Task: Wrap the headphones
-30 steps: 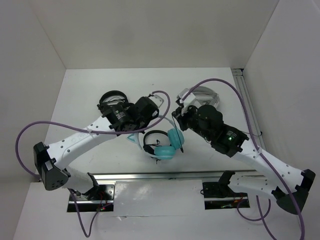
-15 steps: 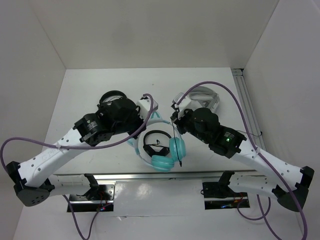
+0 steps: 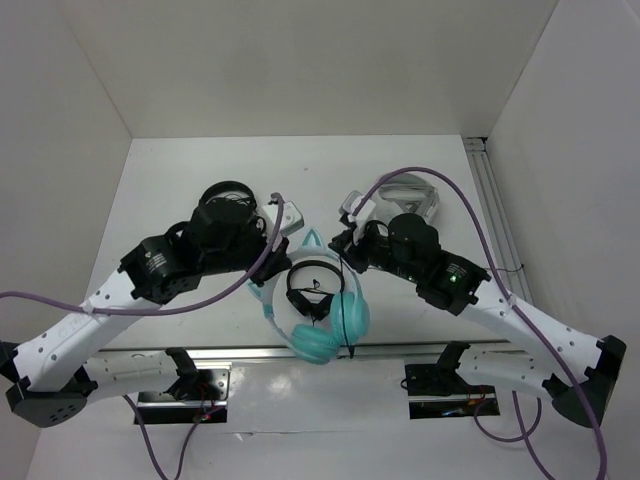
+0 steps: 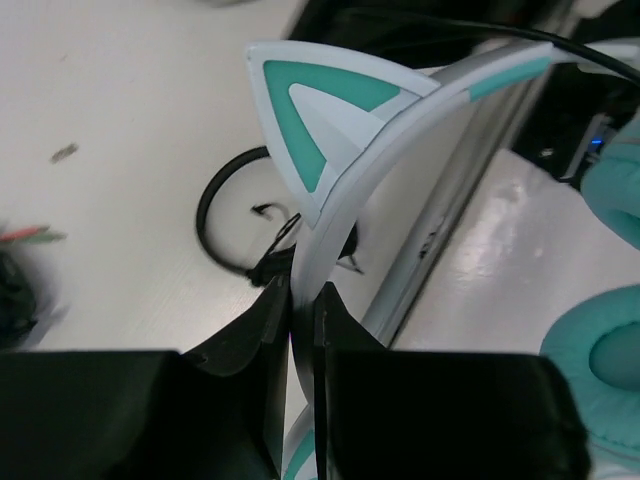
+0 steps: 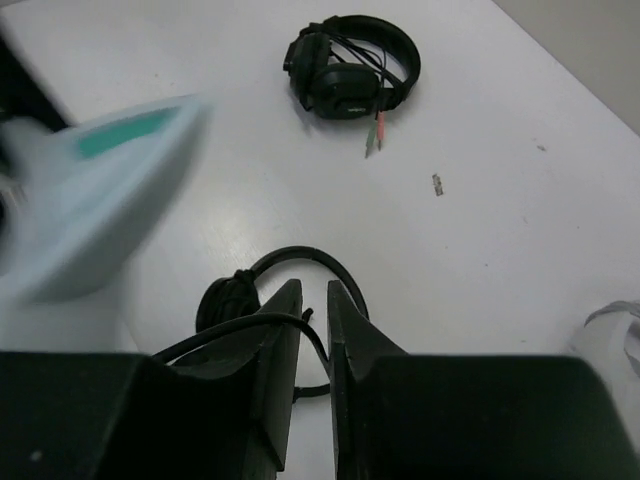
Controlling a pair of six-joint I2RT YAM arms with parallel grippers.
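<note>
The headphones hang over the table's near middle, with teal ear cups and a pale headband carrying a cat ear. My left gripper is shut on the headband, its jaws pinching the band just below the ear. My right gripper sits just right of the cat ear. Its jaws stand a little apart, and the thin black cable runs over the left finger and down into the gap. The headband is a pale blur in the right wrist view.
A thin black headset lies on the table under the teal pair, also seen below both jaws. Bulkier black headphones with coloured plugs lie far left. Grey-white headphones lie far right. A metal rail runs along the near edge.
The left arm has shifted the headphones a little toward the near edge. The right jaws, shut on the cable before, have parted a little.
</note>
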